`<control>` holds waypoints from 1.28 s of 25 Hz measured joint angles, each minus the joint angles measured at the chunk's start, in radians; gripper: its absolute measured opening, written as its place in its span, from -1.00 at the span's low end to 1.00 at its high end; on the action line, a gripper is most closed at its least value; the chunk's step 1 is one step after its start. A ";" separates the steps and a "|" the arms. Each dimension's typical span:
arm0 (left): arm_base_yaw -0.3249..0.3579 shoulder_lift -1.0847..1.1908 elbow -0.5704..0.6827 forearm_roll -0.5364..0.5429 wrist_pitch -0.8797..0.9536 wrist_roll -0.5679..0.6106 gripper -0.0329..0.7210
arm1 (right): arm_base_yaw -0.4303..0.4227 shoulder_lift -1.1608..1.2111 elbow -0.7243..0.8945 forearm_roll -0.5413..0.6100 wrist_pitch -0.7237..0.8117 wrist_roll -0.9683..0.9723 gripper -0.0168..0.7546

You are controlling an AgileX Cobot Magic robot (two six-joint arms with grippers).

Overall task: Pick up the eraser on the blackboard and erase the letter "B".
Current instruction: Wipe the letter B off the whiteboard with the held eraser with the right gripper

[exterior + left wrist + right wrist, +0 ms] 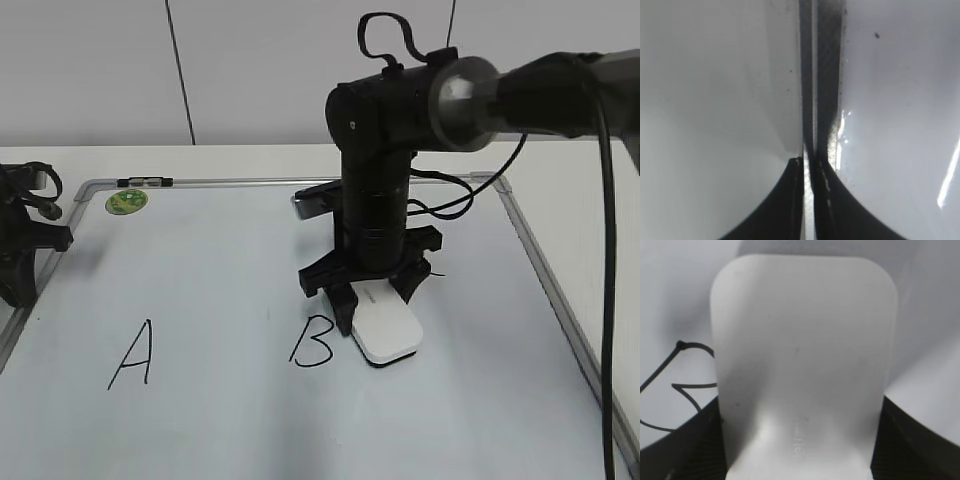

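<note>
The blackboard [220, 420] is a white board with a grey frame that fills the table in the exterior view. The letter "B" [312, 345] is drawn in black near the middle; part of it shows in the right wrist view [675, 390]. The white eraser [385, 328] lies flat on the board just right of the "B". My right gripper [378, 292] is shut on the eraser [800, 355], one finger on each long side. My left gripper [809, 165] is shut and empty, resting over the board's left frame edge [815, 75].
A black "A" [133, 355] is drawn left of the "B". A round green sticker [127, 201] sits at the board's far left corner. The left arm [25, 235] rests at the left edge. A black cable [606, 300] hangs at the right.
</note>
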 joint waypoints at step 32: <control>0.002 0.000 0.000 -0.006 -0.002 0.000 -0.86 | 0.220 0.031 -0.031 0.001 -0.003 0.057 0.38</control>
